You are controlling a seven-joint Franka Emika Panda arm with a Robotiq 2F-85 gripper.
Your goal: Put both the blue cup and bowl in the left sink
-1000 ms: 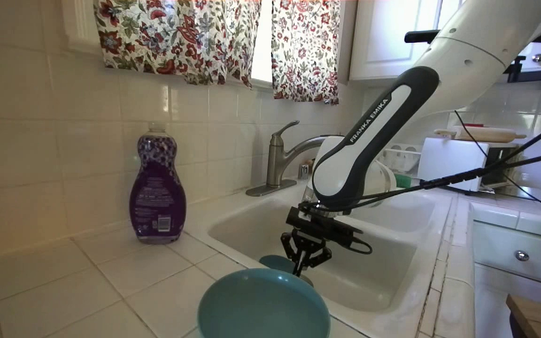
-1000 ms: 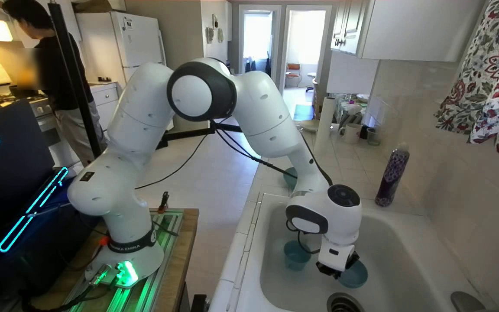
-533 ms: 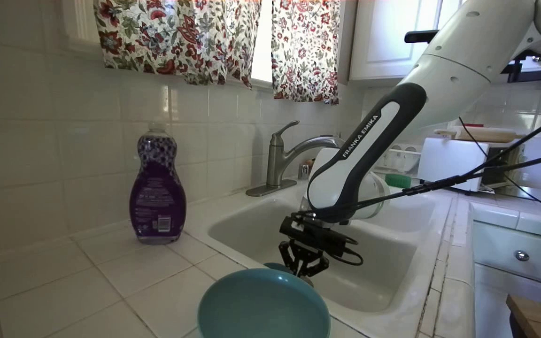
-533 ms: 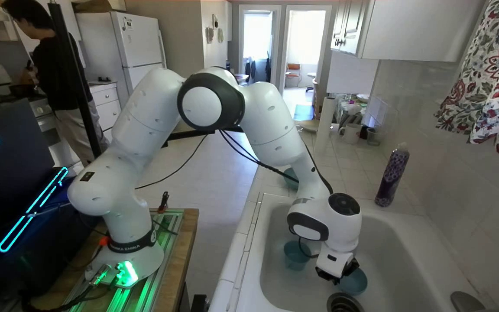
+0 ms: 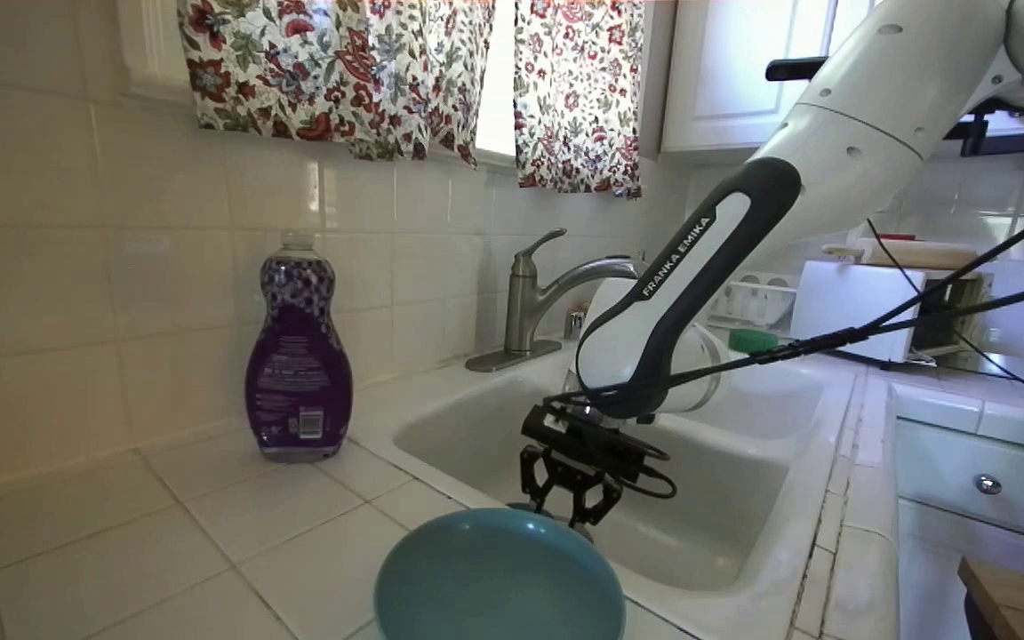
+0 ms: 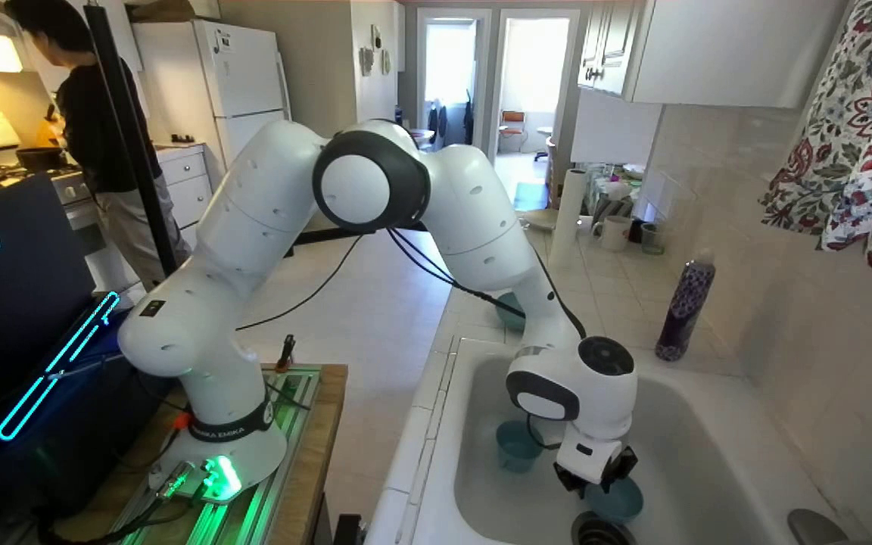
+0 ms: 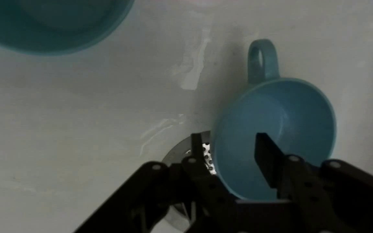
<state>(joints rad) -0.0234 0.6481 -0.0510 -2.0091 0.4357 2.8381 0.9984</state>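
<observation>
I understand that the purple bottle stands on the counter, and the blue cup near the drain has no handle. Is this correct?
Not fully: the blue cup near the drain does have a handle, as the wrist view shows. The purple bottle stands on the counter.

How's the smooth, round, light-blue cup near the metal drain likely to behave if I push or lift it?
The cup is probably stiff: its thin rim shows no sag. Its smooth inside, faintly shiny, could slip. The loop handle on one side may make it pivot when pushed.
</observation>
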